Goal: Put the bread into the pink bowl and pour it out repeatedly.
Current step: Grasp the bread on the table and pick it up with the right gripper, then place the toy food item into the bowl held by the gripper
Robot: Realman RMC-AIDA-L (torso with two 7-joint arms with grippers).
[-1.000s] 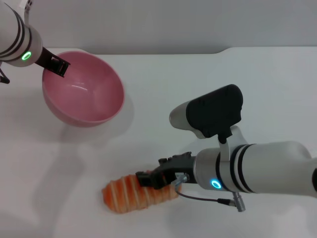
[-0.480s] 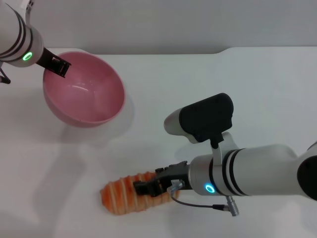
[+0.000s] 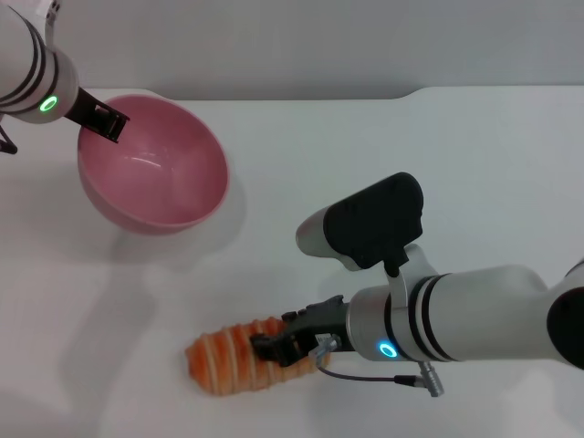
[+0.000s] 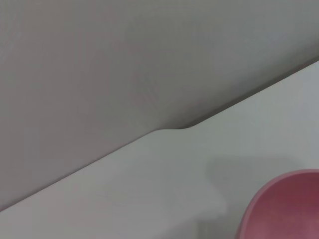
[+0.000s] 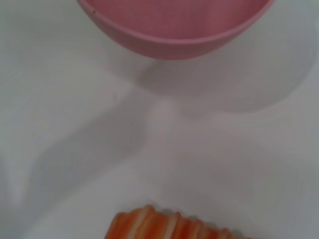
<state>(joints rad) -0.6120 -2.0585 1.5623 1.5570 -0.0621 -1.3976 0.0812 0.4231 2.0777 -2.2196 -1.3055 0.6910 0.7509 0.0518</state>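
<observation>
The pink bowl (image 3: 151,164) stands at the back left of the white table, and my left gripper (image 3: 102,119) is shut on its back-left rim. Part of the bowl's rim (image 4: 284,209) shows in the left wrist view. The bread (image 3: 228,360), orange with pale stripes, lies on the table near the front edge. My right gripper (image 3: 285,333) is down over the loaf's right end, open, with its black fingers either side of it. The right wrist view shows the bread's top (image 5: 164,226) close by and the bowl (image 5: 174,30) beyond it.
The white table (image 3: 474,155) has a back edge with a step in it (image 4: 169,130) behind the bowl. My right forearm (image 3: 474,319) crosses the front right of the table.
My right arm has moved down and slightly left, bringing its gripper lower over the bread's right end. The bread has hardly shifted. The left gripper and bowl have stayed put.
</observation>
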